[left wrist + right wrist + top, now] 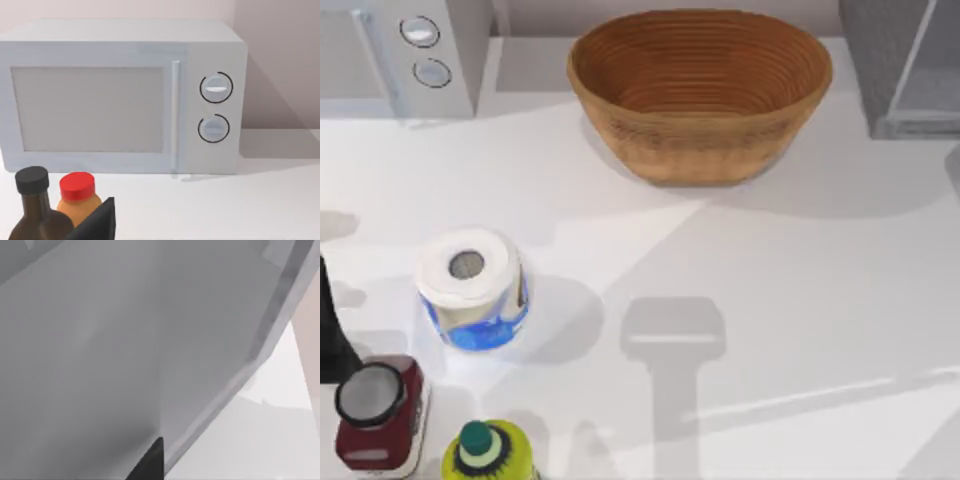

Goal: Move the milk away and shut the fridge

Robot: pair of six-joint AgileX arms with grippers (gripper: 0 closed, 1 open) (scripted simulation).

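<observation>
- The fridge (886, 60) stands at the table's far right corner in the top view. Its pale door panel (932, 88) sits at an angle to the speckled side, so the door seems to be open.
- The right gripper (150, 464) is close against a broad grey face (100, 340), judged to be part of the fridge. Whether this gripper is open or closed cannot be told.
- The left gripper (94, 222) is parked at the table's near left and faces the microwave (120, 95). A dark bottle (32, 205) and a red-capped bottle (77, 197) stand just beside it. Its state cannot be told either.
- Where the milk stands cannot be told from these views.
- Risk: with the right gripper this near the panel, a push at a slant could slide along the smooth face instead of swinging the door.
- Risk: if the carton is in the door's path, closing now would knock it over or jam the door ajar.
- Risk: a hard shove could shift the whole fridge towards the basket (700, 90) rather than shut it.
- Risk: if the left arm moved, it could topple the bottles beside it or the paper roll (472, 290).
</observation>
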